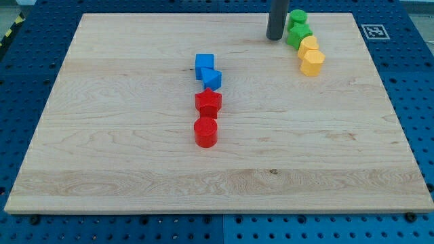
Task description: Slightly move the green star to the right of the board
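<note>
Jaws are absent on this rod, so no jaw state applies; my tip (pixel 274 38) rests just left of the green star (pixel 298 34), ready to nudge it rightward along the table (pixel 135 169).

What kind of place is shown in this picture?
Probably a robotics lab bench: a wooden board lies on a blue perforated table, a printed marker tag sits at its corner, and my tip stands beside small coloured blocks.

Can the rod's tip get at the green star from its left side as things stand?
Probably yes: my tip stands just left of the green star with no block between them; the yellow blocks lie beyond it, lower right.
</note>
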Action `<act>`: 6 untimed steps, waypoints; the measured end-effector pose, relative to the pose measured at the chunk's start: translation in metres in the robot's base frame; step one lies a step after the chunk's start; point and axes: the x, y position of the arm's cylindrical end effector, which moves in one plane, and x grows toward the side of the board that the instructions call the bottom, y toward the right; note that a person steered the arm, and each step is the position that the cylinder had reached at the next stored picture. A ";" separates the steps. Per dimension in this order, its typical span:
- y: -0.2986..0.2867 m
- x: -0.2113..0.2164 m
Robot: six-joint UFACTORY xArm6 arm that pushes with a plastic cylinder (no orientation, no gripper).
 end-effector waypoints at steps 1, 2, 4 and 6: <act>0.006 0.000; 0.016 0.000; -0.009 0.000; -0.070 0.000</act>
